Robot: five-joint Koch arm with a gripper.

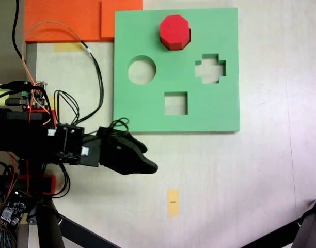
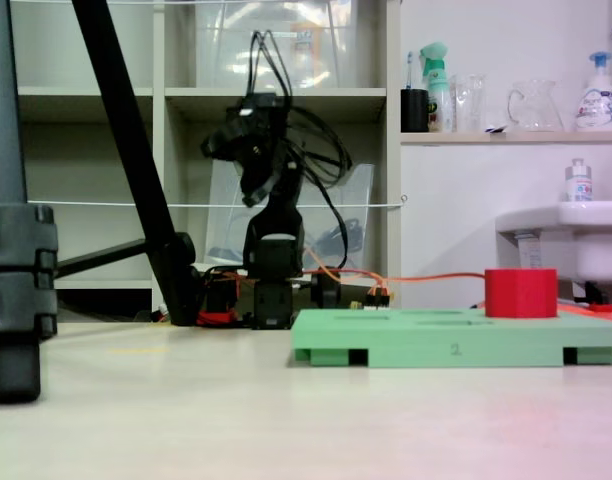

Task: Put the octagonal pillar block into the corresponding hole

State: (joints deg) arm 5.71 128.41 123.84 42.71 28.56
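Red octagonal pillar block (image 1: pixel 174 31) sits in green foam board (image 1: pixel 147 113) hole, top protruding.

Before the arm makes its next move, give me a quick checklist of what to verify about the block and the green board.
1. Red eight-sided foam block found: ok, on the light-green foam board.
2. Block upright: ok, top level in a fixed view.
3. Block seated in the eight-sided cutout: cannot tell; it stands proud of the board.
4. End effector apart from the block: ok, off the board.
5. Jaws open: cannot tell.
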